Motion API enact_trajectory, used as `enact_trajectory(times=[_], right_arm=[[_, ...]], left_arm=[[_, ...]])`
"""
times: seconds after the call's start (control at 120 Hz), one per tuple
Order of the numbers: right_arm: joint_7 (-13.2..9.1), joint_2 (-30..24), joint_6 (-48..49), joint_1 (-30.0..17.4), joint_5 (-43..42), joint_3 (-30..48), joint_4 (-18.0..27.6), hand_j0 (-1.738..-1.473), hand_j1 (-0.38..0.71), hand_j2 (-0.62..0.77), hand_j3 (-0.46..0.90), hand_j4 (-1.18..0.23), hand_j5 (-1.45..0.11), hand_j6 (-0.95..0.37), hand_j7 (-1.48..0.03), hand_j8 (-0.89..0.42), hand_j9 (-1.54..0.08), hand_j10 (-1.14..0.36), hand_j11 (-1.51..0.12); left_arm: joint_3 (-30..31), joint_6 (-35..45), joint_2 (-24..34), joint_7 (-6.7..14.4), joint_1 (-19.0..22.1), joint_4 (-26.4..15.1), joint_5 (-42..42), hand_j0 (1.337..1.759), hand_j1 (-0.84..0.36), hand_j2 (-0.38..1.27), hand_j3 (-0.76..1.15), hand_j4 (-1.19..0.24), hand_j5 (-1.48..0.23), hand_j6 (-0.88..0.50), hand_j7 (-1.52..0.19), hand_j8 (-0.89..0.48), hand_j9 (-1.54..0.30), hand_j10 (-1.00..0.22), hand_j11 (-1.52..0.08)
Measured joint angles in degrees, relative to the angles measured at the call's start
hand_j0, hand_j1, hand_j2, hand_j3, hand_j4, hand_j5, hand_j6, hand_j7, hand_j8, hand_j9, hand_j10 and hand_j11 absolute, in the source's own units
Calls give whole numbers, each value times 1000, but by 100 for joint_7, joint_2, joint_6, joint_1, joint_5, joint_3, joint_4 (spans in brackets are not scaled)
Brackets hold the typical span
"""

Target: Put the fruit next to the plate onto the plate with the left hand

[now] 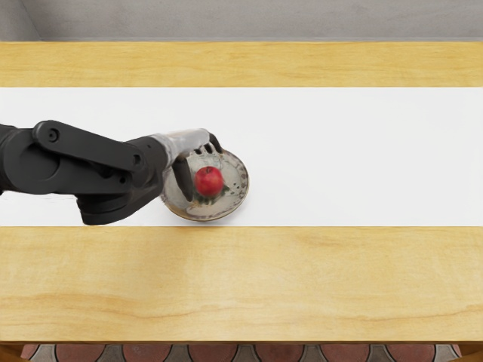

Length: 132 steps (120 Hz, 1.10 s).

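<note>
Left robot hand (189, 156) reaches in from the left edge over the plate (237, 185). Red apple (210, 181) rests on the plate, near its centre. Fingers (205, 148) are loosely spread above the apple, with bare plate visible between them and it. Thumb (182, 179) lies just beside the apple's left side; contact cannot be confirmed. The plate stands on a white strip (362, 151) across the wooden tabletop (241, 279).
</note>
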Motion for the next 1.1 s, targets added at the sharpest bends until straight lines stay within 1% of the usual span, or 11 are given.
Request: enact_trajectory(times=[0.117,0.283,0.3,0.358,0.433,0.5,0.642,0.775,0.858,0.958,1.1], right_arm=[[0,0,-2,0,1,0,0,-1658,-318,-5,0,-26,-34,-26,-34,-26,-34,-26,-34],[0,0,-4,0,1,0,0,-1658,-318,-5,0,-26,-34,-26,-34,-26,-34,-26,-34],[0,0,-4,0,1,0,0,-1658,-318,-5,0,-26,-34,-26,-34,-26,-34,-26,-34],[0,0,-2,0,0,0,0,-1658,-318,-5,0,-26,-34,-26,-34,-26,-34,-26,-34],[0,0,-1,0,-1,0,0,-1658,-318,-5,0,-26,-34,-26,-34,-26,-34,-26,-34],[0,0,-1,0,-1,0,0,-1658,-318,-5,0,-26,-34,-26,-34,-26,-34,-26,-34],[0,0,0,0,0,0,0,-1658,-318,-5,0,-26,-34,-26,-34,-26,-34,-26,-34],[0,0,-1,0,0,0,0,-1658,-318,-5,0,-26,-34,-26,-34,-26,-34,-26,-34],[0,0,0,0,0,0,0,-1658,-318,-5,0,-26,-34,-26,-34,-26,-34,-26,-34],[0,0,0,0,0,0,0,-1658,-318,-5,0,-26,-34,-26,-34,-26,-34,-26,-34],[0,0,-2,0,-1,0,0,-1658,-318,-5,0,-26,-34,-26,-34,-26,-34,-26,-34]], left_arm=[[-426,-533,751,-22,194,-7,-2,1657,16,70,0,-293,-378,-270,-378,-286,-378,-287,-378],[-1387,-1519,1735,-33,819,-35,-2,1658,31,60,0,-273,-353,-263,-353,-270,-353,-270,-353],[-1497,-1624,1854,-33,907,-38,-1,1658,32,59,0,-271,-351,-262,-351,-269,-351,-269,-351],[-2039,-2038,2203,-32,1538,-43,11,1658,34,58,0,-268,-347,-261,-347,-266,-347,-266,-347],[-2619,-2471,2552,-31,1714,-47,22,1658,37,56,0,-264,-343,-260,-342,-263,-342,-263,-342],[-3267,-2943,2903,-30,2319,-49,24,1658,39,55,0,-263,-340,-260,-340,-262,-340,-262,-340],[-4604,-4208,3470,-27,3066,10,-230,1658,40,54,0,-261,-337,-259,-337,-260,-337,-260,-337],[-5594,-5499,3750,-26,3829,406,-603,1658,41,53,0,-260,-336,-259,-336,-260,-336,-259,-336],[-6047,-5953,4017,-31,4178,771,-898,1658,41,53,0,-260,-336,-259,-336,-260,-336,-259,-336],[-6336,-6181,4061,-33,4346,1263,-1227,1658,41,53,0,-259,-336,-259,-335,-259,-335,-259,-335],[-6529,-6287,4056,-68,4472,1771,-1481,1658,41,53,0,-259,-335,-259,-335,-259,-335,-259,-335]])
